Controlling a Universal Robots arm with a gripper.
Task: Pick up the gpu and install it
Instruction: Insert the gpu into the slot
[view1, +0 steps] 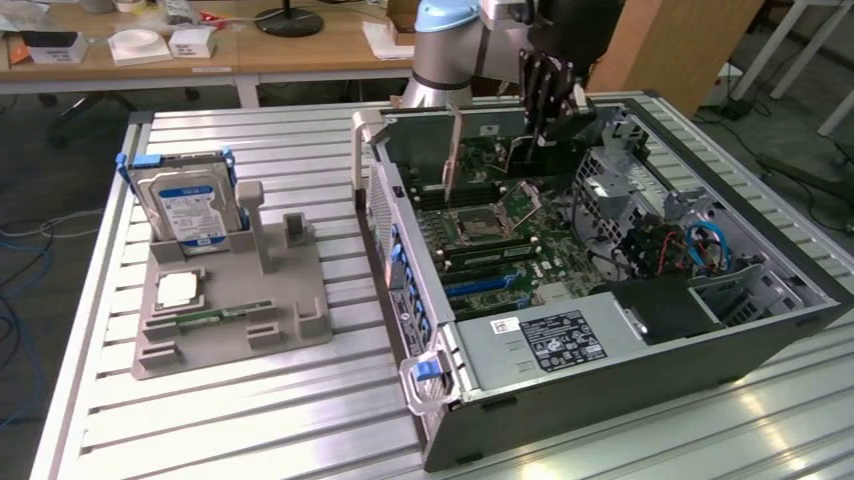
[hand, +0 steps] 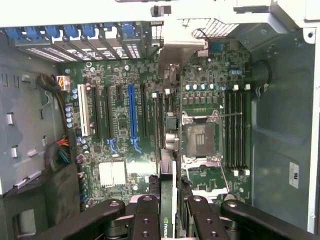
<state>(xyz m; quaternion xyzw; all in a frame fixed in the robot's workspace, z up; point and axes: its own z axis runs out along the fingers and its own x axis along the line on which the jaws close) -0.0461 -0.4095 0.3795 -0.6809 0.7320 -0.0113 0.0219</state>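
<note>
Broadly, a ribbed aluminium table (view1: 267, 420) of long pale slats carries everything. On it lies the open computer case (view1: 627, 370), a dark grey sheet-metal box on its side with a perforated end panel and blue plastic latches. Inside the case, the green motherboard (hand: 120, 125) is crowded with black expansion slots, one long blue slot (hand: 132, 115), round capacitors and a square metal-framed processor socket (hand: 200, 140). A boxy grey power supply (view1: 561, 340) with a white-printed label sits at the near end of the case.

Beside the case, on the exterior view's left, stands a matte grey moulded holder (view1: 287, 330) with upright posts and shallow pockets. A silver hard drive (view1: 187, 205) with a blue label stands on edge at the holder's far end. A small green memory stick (view1: 220, 315) lies flat in a pocket nearer the front.

The gripper (hand: 168, 185), with jointed black bolted fingers (hand: 145, 215), hangs over the case's far end above the motherboard. Its jaws pinch the gpu (hand: 167, 212), a thin dark card seen edge-on. The card is held clear of the board, in line with the gap between the slots and the socket.
</note>
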